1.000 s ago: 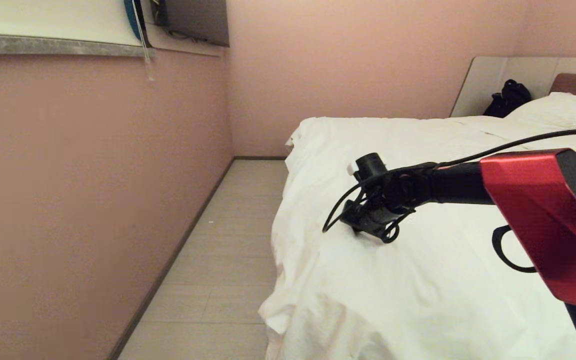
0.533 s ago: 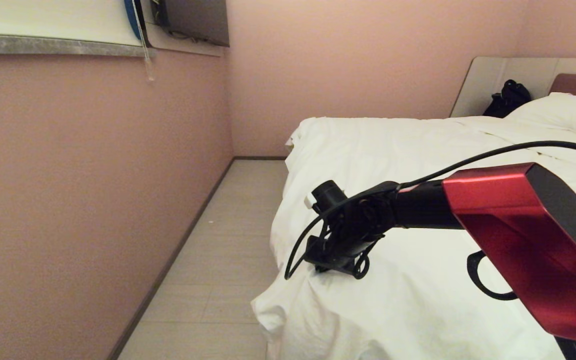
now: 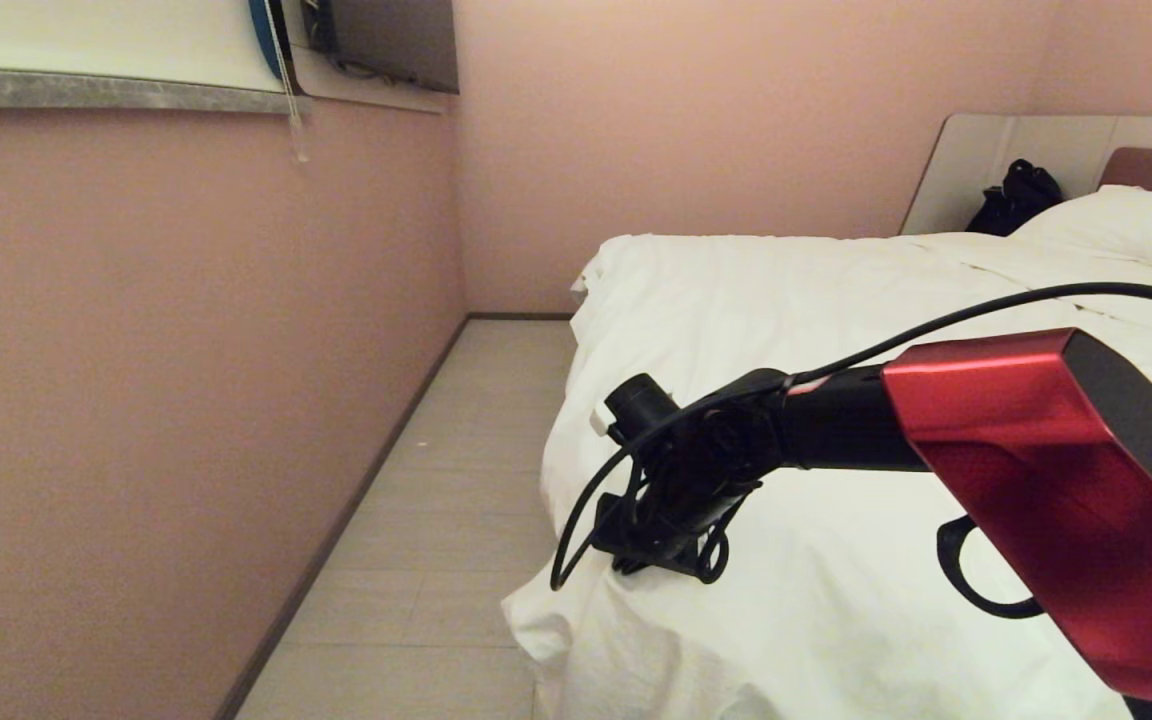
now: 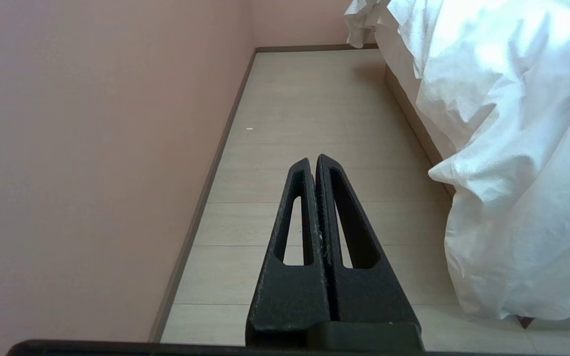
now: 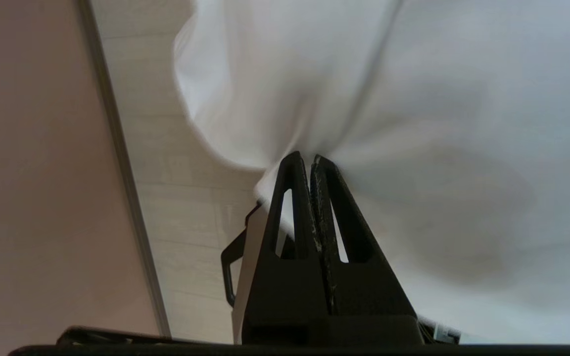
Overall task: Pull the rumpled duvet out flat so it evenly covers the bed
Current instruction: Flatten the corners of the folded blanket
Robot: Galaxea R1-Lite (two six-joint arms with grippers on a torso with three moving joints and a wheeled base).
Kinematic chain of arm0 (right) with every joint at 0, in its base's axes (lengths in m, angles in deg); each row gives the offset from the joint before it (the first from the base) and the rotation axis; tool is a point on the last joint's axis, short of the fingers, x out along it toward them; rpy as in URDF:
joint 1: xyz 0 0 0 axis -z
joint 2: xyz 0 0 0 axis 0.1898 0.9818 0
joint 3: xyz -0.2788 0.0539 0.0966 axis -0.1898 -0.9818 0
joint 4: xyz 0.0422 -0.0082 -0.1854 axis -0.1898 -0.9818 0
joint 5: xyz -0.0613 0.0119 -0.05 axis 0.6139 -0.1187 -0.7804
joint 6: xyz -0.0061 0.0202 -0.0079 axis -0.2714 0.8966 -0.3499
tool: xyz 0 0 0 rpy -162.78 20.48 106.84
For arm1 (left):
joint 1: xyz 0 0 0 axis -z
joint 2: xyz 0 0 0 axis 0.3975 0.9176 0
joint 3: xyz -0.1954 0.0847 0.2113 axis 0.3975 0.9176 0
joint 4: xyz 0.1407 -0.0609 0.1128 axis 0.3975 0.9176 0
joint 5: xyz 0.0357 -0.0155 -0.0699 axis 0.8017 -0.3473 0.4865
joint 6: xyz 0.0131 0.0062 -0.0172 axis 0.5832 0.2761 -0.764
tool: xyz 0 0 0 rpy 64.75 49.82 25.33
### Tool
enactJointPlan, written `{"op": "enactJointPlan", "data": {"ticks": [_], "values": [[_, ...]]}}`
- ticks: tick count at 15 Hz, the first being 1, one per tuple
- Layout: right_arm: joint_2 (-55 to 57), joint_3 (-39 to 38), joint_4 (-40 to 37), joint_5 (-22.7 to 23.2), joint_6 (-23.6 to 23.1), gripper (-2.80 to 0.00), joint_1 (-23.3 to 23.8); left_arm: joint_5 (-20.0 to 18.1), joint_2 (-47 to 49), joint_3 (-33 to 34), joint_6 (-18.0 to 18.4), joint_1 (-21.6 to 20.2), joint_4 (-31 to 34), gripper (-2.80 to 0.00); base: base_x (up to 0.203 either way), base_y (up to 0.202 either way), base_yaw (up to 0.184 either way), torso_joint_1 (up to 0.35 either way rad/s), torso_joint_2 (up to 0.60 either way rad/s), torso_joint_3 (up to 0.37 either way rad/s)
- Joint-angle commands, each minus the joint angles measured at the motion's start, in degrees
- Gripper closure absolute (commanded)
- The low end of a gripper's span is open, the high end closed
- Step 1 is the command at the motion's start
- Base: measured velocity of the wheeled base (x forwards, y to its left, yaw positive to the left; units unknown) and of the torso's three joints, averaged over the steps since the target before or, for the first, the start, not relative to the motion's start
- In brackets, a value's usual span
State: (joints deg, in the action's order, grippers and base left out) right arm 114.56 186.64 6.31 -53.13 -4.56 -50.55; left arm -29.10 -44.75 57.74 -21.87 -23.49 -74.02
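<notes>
Duvet [image 3: 836,560] lies across the bed [image 4: 416,118], its near corner hanging over the side twd the floor [image 3: 436,520]. Our right gripper [image 3: 651,545] sits at that corner w/ jaws pinched together on a fold of duvet. Our left gripper [image 4: 313,163] hangs low beside the bed above the floor, jaws pressed together, holding nothing. Pillow [image 3: 1126,225] and a dark bag [image 3: 1016,195] sit by the headboard [image 3: 986,150].
</notes>
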Motion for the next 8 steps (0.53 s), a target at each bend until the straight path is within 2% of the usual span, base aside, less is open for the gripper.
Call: {"op": "enactJointPlan", "data": {"ticks": [1, 5, 8], "values": [[-0.1, 0.1, -0.1, 0.1, 0.3, 0.0, 0.0, 0.0, 0.0, 0.0, 0.0, 0.0, 0.0, 0.0, 0.0, 0.0, 0.0, 0.0, 0.0, 0.0], [-3.1, 0.1, -0.7, 0.2, 0.5, 0.0, -0.2, 0.1, 0.0, 0.0, 0.0, 0.0, 0.0, 0.0, 0.0, 0.0, 0.0, 0.0, 0.0, 0.0], [-11.9, 0.0, -4.2, 1.8, 1.0, 0.0, -0.3, 0.1, 0.0, 0.0, 0.0, 0.0, 0.0, 0.0, 0.0, 0.0, 0.0, 0.0, 0.0, 0.0]]}}
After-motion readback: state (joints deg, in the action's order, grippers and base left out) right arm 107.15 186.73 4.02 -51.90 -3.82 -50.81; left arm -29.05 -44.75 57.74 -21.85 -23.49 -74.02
